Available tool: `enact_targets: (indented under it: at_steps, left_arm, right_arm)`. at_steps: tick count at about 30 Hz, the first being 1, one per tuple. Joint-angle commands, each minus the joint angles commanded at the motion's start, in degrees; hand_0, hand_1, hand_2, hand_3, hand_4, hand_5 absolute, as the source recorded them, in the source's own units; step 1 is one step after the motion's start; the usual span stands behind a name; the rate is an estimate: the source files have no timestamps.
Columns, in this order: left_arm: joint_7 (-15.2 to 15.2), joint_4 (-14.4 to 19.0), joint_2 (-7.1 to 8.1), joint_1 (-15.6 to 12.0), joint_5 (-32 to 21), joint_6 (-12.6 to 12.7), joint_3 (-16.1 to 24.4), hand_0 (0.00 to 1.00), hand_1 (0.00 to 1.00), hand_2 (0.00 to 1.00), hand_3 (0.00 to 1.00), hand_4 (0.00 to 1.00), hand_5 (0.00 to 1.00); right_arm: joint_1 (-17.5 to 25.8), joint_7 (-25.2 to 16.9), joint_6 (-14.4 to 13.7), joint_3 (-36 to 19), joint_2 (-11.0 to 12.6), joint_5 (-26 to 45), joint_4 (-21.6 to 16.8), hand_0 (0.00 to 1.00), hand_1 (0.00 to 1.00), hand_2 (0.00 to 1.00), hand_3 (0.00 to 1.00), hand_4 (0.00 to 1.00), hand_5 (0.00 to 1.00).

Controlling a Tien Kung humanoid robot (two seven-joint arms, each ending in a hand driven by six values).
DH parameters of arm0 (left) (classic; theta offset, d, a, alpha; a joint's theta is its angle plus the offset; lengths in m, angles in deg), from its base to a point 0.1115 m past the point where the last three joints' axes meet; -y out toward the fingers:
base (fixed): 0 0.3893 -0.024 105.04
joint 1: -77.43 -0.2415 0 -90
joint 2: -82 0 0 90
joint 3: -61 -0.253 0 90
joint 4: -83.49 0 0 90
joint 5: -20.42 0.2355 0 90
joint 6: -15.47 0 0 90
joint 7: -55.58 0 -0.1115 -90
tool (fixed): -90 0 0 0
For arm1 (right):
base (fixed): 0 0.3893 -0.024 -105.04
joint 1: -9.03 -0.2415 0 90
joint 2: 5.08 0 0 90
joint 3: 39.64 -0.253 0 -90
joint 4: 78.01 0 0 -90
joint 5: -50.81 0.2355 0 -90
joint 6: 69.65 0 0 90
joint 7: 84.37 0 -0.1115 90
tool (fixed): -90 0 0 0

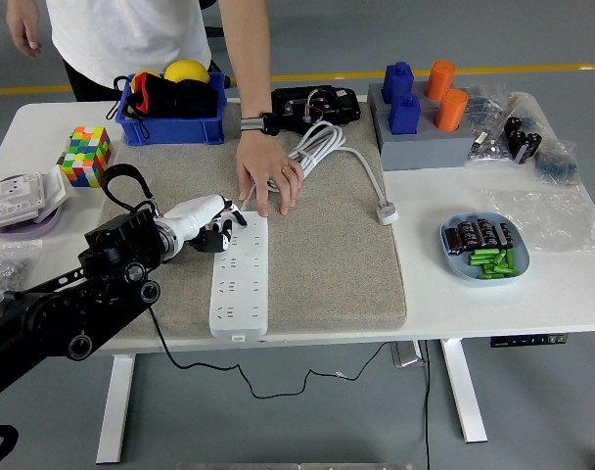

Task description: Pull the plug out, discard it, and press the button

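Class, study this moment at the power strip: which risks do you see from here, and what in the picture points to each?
1. The person's hand presses the far end of the power strip, right beside the robot's left hand; a pull or a jerk may strike the person's fingers.
2. The left hand covers the strip's top left corner, so its grasp on any plug cannot be checked and might slip.
3. The white cable lies coiled nearby and could snag.
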Motion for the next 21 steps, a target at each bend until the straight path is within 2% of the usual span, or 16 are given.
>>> enact_targets:
  at_steps: [5,9,14,15,20,21]
  left_arm:
    - [0.2,4.3,0.79,-0.3,1.2,0.1,4.2,0.052,0.011,0.15,0.64,0.028,0.002]
    - [-0.9,8.3,1.53,-1.9,3.0,1.0,8.6,0.064,0.023,0.154,0.64,0.043,0.002]
    - [-6.7,12.6,2.63,-6.4,6.0,5.5,16.6,0.064,0.023,0.154,0.64,0.043,0.002]
    - [-7.1,13.2,2.79,-7.4,6.2,5.8,18.7,0.233,0.212,0.287,0.689,0.507,0.002]
    - [-8.0,14.1,2.77,-12.3,7.2,5.9,26.8,0.233,0.212,0.287,0.689,0.507,0.002]
    - [-8.1,14.2,2.65,-13.3,7.6,6.0,28.2,0.694,0.698,0.675,0.775,0.682,0.013]
  right_arm:
    - [0.0,0.0,0.0,-0.1,0.0,-0.1,0.1,0.733,0.678,0.66,0.632,0.745,0.597]
    - [-0.1,0.0,0.0,-0.3,0.0,-0.2,0.0,0.733,0.678,0.66,0.632,0.745,0.597]
    - [-0.1,0.0,0.0,-0.4,0.0,-0.4,0.0,0.733,0.678,0.66,0.632,0.745,0.597]
    - [-0.1,0.0,0.0,-0.3,0.0,-0.4,0.0,0.733,0.678,0.66,0.632,0.745,0.597]
    - [0.0,0.0,-0.1,-0.4,0.0,-0.5,0.0,0.733,0.678,0.66,0.632,0.745,0.597]
    - [0.0,0.0,-0.1,-0.5,0.0,-0.5,0.0,0.733,0.678,0.66,0.632,0.744,0.598]
